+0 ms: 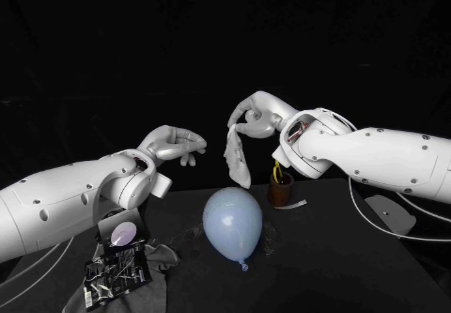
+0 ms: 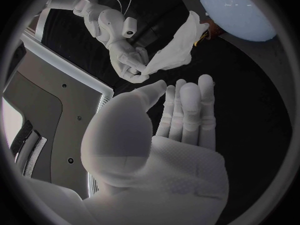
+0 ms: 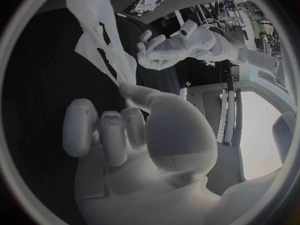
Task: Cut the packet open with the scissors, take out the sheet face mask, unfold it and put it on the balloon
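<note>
Mask [image 1: 237, 158] in right robot hand [image 1: 253, 119]

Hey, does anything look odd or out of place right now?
Only the sheet mask: it hangs bunched and twisted from the right robot hand, not spread flat, above the balloon.

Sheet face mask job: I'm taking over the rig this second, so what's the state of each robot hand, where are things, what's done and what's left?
Left robot hand: empty, fingers apart, raised beside the mask.
Right robot hand: pinches the sheet face mask, which hangs bunched above the balloon.
The balloon lies on the table; the packet lies on a grey cloth on the robot's left side.
Done: mask out of the packet.
Left: unfold it and lay it on the balloon.
</note>
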`<state>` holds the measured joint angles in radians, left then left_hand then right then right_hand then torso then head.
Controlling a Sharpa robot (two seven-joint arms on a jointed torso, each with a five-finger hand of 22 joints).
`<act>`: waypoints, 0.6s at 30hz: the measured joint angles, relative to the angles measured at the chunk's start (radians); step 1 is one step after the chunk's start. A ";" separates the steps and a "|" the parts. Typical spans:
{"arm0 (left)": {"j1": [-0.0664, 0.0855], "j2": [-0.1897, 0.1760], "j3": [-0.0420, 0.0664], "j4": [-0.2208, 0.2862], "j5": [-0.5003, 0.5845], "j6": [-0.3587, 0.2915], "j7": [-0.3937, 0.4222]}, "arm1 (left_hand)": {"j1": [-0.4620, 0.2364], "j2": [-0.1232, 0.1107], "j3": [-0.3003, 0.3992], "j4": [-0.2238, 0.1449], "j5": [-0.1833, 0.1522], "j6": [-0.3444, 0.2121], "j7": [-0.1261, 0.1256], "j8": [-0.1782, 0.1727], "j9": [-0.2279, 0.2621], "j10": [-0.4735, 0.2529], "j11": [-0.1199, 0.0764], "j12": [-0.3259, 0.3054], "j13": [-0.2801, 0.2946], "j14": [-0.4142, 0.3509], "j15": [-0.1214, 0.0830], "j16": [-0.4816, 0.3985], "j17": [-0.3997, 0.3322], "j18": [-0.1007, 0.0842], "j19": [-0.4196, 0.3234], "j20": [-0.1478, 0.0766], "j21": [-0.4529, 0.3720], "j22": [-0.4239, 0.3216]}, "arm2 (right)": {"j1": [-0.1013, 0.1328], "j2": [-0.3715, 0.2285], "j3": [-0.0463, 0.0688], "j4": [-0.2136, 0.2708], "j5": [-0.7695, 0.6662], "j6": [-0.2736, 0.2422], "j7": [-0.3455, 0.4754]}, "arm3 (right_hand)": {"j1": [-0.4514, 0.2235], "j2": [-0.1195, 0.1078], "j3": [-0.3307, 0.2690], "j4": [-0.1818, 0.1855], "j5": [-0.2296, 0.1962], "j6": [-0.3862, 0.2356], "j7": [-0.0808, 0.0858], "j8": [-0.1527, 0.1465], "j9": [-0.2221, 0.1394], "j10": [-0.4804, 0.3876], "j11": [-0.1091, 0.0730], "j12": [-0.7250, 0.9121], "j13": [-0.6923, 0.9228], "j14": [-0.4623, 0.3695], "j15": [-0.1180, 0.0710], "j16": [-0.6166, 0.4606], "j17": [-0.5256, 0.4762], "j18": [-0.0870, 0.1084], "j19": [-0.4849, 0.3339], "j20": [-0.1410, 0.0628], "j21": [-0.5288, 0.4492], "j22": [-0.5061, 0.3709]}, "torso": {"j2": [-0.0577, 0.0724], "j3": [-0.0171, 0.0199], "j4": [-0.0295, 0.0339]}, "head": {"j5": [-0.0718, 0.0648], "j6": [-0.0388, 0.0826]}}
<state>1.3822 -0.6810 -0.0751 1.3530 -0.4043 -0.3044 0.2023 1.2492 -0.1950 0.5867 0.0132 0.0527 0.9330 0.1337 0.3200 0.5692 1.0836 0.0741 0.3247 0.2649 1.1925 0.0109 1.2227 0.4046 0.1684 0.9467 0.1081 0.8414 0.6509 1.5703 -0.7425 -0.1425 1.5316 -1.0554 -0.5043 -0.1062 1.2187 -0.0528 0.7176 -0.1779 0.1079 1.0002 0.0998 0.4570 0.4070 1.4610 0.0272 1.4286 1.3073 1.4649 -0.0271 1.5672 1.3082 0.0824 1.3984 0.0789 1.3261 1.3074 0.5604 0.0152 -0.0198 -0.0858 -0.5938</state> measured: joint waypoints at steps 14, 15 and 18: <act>-0.085 0.034 -0.013 -0.035 0.057 0.034 -0.008 | -0.009 -0.047 -0.195 0.148 0.000 -0.058 0.040 -0.108 -0.087 -0.074 0.042 -0.088 -0.085 -0.072 0.040 -0.079 -0.049 -0.007 0.013 0.037 -0.158 -0.116 | 0.000 0.003 0.000 0.016 0.026 -0.073 0.010 | 0.000 0.000 0.000 0.000 0.000 -0.001 0.000 -0.001 -0.001 0.000 0.000 -0.001 0.001 0.000 0.000 -0.003 0.000 0.000 0.000 0.000 0.000 0.001 | 0.000 0.0000 0.0001 | 0.007 -0.004; -0.090 0.036 -0.013 -0.038 0.064 0.035 -0.009 | 0.006 -0.043 -0.213 0.157 0.000 -0.058 0.040 -0.110 -0.092 -0.076 0.044 -0.090 -0.091 -0.075 0.038 -0.080 -0.051 -0.007 0.013 0.037 -0.170 -0.125 | 0.000 0.005 0.000 0.017 0.029 -0.077 0.012 | 0.000 0.000 0.000 0.000 0.000 0.000 0.000 -0.001 -0.001 0.000 0.000 -0.001 0.001 0.000 0.000 -0.003 0.000 0.000 0.000 0.000 0.000 0.001 | 0.000 0.0000 0.0000 | 0.008 -0.004; -0.101 0.041 -0.014 -0.048 0.086 0.039 -0.014 | 0.057 -0.020 -0.282 0.194 0.000 -0.058 0.040 -0.119 -0.108 -0.081 0.049 -0.093 -0.111 -0.078 0.039 -0.084 -0.053 0.001 0.024 0.048 -0.209 -0.157 | 0.000 0.010 0.000 0.020 0.036 -0.090 0.019 | 0.000 0.000 0.000 0.000 0.000 0.002 0.002 -0.001 -0.001 0.000 0.000 -0.001 0.001 0.000 0.000 0.000 -0.001 0.000 0.000 0.000 0.000 0.001 | 0.000 0.0005 -0.0006 | 0.009 -0.004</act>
<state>1.2808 -0.6401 -0.0892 1.3049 -0.3181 -0.2649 0.1884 1.3064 -0.2150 0.3043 0.2076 0.0526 0.8747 0.1736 0.2009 0.4614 1.0022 0.1234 0.2322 0.1534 1.1147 0.0503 1.1384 0.3518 0.1694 0.9704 0.1561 0.6319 0.4938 1.5702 -0.7327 -0.1425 1.5520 -1.0196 -0.5939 -0.0872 1.2187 -0.0528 0.7176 -0.1779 0.1080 1.0023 0.1019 0.4560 0.4061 1.4609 0.0271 1.4279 1.3081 1.4647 -0.0269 1.5670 1.3075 0.0824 1.3983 0.0789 1.3260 1.3081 0.5607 0.0157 -0.0203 -0.0773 -0.5982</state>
